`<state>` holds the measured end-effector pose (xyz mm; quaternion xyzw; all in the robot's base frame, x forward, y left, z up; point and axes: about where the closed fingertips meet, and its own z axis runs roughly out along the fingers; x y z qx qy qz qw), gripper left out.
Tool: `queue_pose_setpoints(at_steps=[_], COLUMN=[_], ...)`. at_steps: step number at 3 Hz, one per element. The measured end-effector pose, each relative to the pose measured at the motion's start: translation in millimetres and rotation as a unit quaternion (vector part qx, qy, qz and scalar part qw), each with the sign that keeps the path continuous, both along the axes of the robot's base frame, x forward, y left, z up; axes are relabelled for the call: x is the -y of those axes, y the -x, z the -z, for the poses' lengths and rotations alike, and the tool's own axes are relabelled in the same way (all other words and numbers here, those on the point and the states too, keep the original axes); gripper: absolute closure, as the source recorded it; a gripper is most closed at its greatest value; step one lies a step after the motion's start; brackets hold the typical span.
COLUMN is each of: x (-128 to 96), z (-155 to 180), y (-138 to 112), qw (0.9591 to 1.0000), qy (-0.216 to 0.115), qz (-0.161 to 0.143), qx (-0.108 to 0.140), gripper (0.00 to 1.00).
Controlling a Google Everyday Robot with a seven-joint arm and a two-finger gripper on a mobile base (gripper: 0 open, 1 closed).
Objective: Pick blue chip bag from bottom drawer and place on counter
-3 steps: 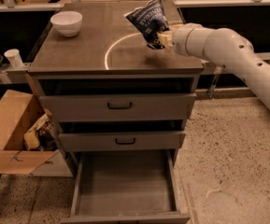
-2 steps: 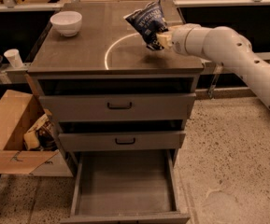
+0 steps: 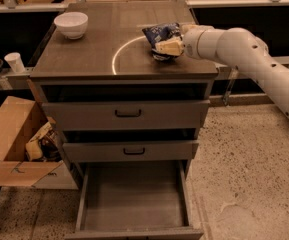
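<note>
The blue chip bag rests on the counter, right of the pale arc. My gripper reaches in from the right on the white arm; its pale fingers are open at the bag's lower right side. The bag lies low against the counter top. The bottom drawer is pulled out below, its grey floor bare.
A white bowl stands at the counter's back left. Two closed drawer fronts with black handles sit above the open drawer. An open cardboard box stands on the floor at left, and a paper cup on a ledge.
The gripper has opened and let the bag fall from above the counter's back right down onto the counter top. The bag now lies flatter.
</note>
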<state>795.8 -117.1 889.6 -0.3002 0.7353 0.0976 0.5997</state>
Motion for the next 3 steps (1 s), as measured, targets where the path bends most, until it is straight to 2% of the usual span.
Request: queue_pose_setpoints(at_steps=[1,2,3], x=[3,17,30], z=[-16,-50,-88], y=[6,22,45], qw=[0.9997,0.9969,0.9879], qy=[0.001,-0.005,-0.017], qz=[-0.001,0.001,-0.004], qx=[0.023,0.078,0.154], gripper=[0.00,0.00,0.00])
